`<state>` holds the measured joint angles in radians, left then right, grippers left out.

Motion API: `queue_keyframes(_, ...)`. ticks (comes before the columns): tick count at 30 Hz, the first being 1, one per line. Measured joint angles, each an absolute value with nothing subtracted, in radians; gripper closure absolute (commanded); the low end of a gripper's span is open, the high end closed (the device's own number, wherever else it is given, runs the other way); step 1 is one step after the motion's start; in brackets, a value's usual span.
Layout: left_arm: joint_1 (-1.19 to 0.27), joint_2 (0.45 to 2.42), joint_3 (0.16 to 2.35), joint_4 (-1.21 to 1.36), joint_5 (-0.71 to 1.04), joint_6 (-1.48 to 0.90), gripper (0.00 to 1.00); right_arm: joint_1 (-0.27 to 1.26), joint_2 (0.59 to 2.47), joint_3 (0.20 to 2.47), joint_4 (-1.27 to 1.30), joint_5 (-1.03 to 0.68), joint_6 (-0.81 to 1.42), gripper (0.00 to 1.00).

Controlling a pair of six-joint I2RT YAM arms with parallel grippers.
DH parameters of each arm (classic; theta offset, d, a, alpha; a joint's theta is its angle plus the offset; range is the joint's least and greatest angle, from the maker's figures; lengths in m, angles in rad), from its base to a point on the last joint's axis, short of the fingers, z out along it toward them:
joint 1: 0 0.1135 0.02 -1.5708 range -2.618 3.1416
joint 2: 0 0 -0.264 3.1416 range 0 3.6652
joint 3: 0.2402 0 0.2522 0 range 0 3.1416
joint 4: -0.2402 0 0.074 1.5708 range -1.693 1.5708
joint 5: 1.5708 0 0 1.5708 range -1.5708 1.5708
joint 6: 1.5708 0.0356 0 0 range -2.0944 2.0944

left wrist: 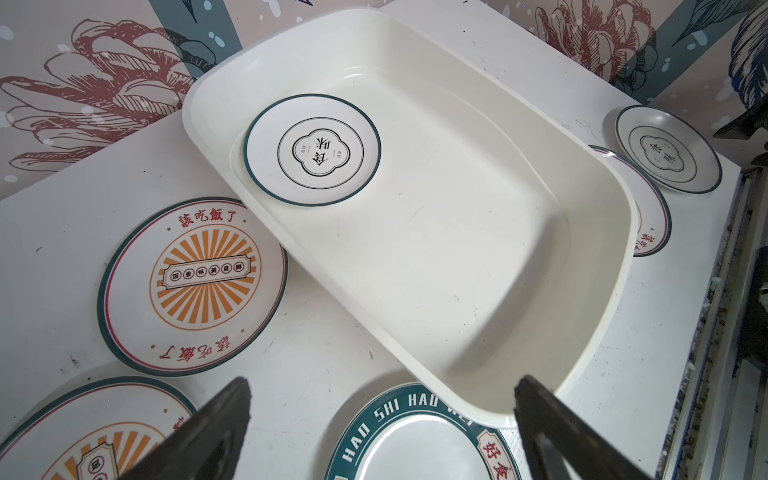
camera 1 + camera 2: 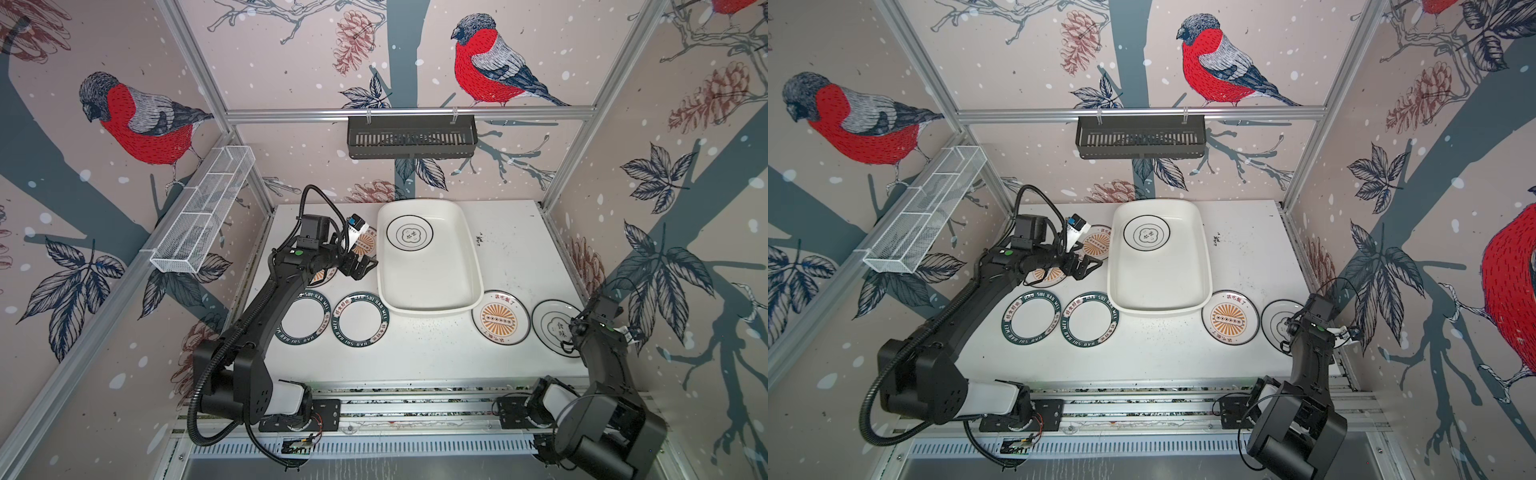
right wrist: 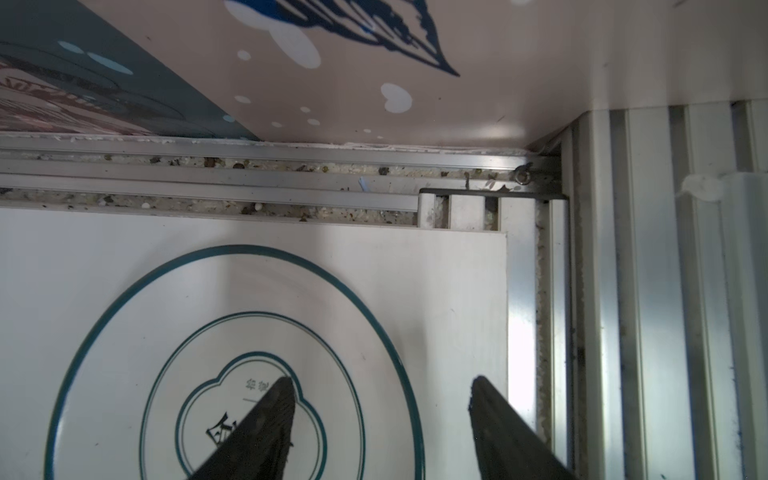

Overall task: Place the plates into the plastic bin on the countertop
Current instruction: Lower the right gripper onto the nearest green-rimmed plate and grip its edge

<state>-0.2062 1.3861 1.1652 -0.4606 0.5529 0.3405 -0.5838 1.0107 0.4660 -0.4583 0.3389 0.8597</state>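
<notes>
Currently the left end effector [image 2: 359, 266] hovers over the desk [image 2: 436, 357] with its fingers [image 1: 216, 428] spread wide and nothing between them. Partly under its wrist lies a sunburst plate [image 2: 1050, 276], flat on the desk. Just beyond the fingertips, a second sunburst plate [image 1: 193, 286] lies close against the plastic bin [image 2: 428, 309]; whether they touch cannot be told. Back toward that arm's base, a green-rimmed plate [image 2: 301, 320] and a second green-rimmed plate [image 2: 360, 318] lie side by side. The second one shows under the fingertips in the left wrist view, its edge slipping beneath the bin's flared rim. The bin stands immediately right of this end effector, and one motif plate [image 2: 409, 232] lies flat on its floor in the far left corner. Between the bin and the right end effector [image 3: 382, 380] rests a third sunburst plate [image 2: 500, 318], tucked slightly under the bin's near corner. Directly below the right end effector lies a second motif plate [image 3: 232, 365], flat near the desk's right edge. The right end effector's fingers [image 3: 266, 428] stand apart, one over the plate's centre motif, the other outside the rim, clamping nothing.
</notes>
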Motion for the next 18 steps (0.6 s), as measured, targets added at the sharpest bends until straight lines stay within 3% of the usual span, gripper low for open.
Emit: queue_keyframes(18,-0.206,1.386,1.158,-0.464,0.546,0.347,0.01,-0.606,1.113,0.398,-0.291,0.181,0.804,0.37)
